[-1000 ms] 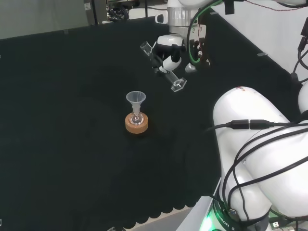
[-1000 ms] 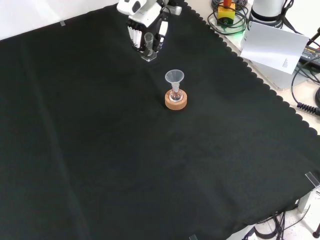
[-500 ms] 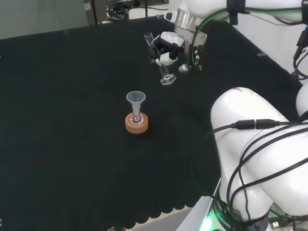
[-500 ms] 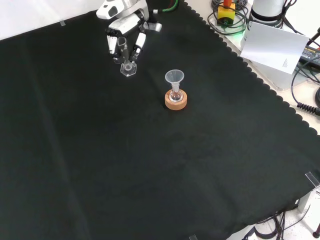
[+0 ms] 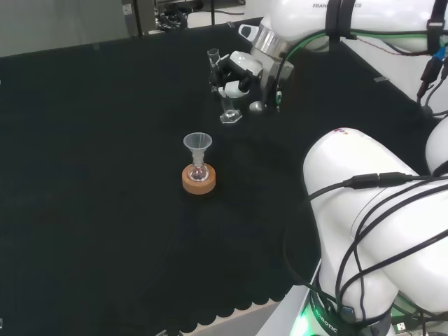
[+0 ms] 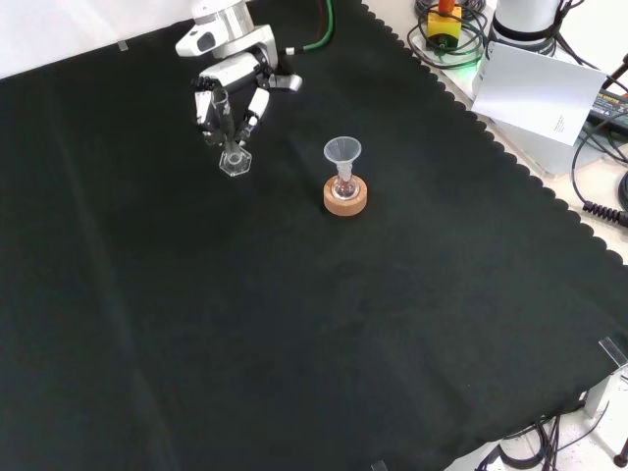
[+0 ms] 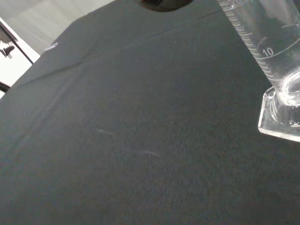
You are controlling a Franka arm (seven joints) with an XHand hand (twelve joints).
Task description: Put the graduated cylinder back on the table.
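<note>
**Cylinder hanging upright, nearly down**

Black cloth is covering the bench, and the hand is hovering over its far side in the front view, fingers curling round the graduated cylinder. It is hanging upright, its hexagonal foot close to the cloth; contact cannot be told. Clear, thin and tall, it is probably light, slippery and easily tipped, so holding mid-tube seems wise. Nearer right, a funnel is standing on a cork ring.
</note>
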